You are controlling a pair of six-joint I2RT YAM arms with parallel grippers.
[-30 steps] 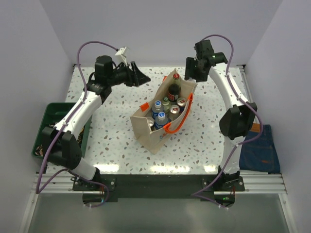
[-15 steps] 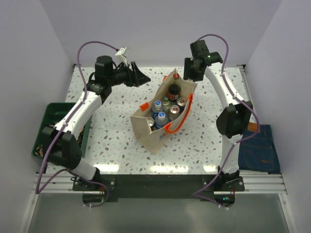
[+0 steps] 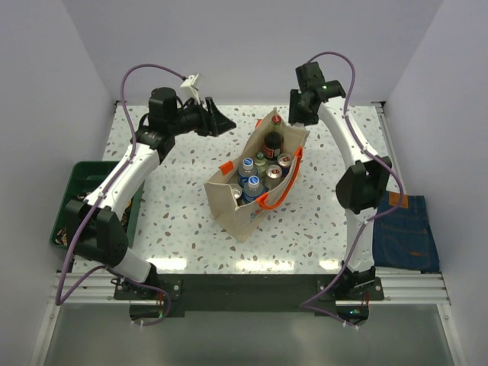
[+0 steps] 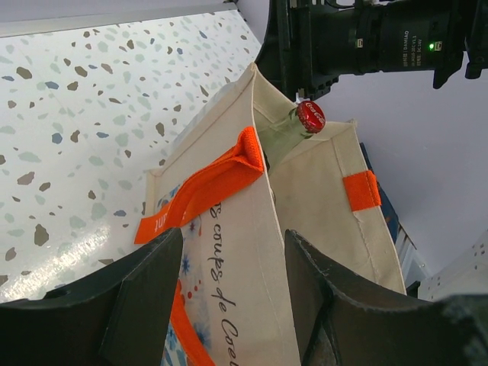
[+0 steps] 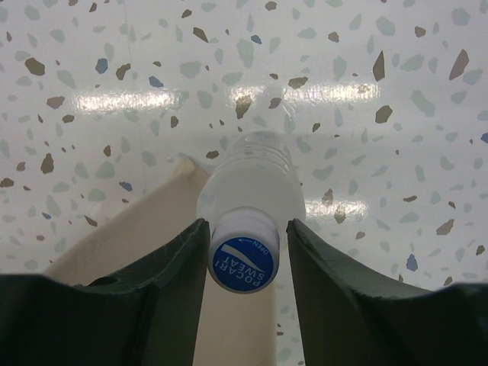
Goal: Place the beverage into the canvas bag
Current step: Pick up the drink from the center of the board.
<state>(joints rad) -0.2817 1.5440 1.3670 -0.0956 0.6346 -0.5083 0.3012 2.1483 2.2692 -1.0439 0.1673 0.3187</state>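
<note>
The beige canvas bag point(image 3: 229, 202) with orange handles stands mid-table, holding several bottles and cans, a red-capped cola bottle point(image 3: 273, 141) at its far end. My right gripper point(image 3: 301, 107) hangs over the far right corner of the bag. In the right wrist view it point(image 5: 244, 252) is closing on a white Pocari Sweat bottle point(image 5: 248, 191), blue cap towards the camera, with the bag's rim point(image 5: 137, 236) just below left. My left gripper point(image 3: 217, 120) stands open, left of the bag and apart from it. In the left wrist view it point(image 4: 232, 259) faces the bag's side point(image 4: 320, 191) and the red cap point(image 4: 310, 116).
A green tray point(image 3: 76, 198) sits at the table's left edge by the left arm. Folded blue jeans point(image 3: 404, 232) lie off the table's right side. White walls close in the back and both sides.
The right gripper's jaws have narrowed onto the white bottle, and the right arm has shifted slightly left and back. The left arm has not moved.
</note>
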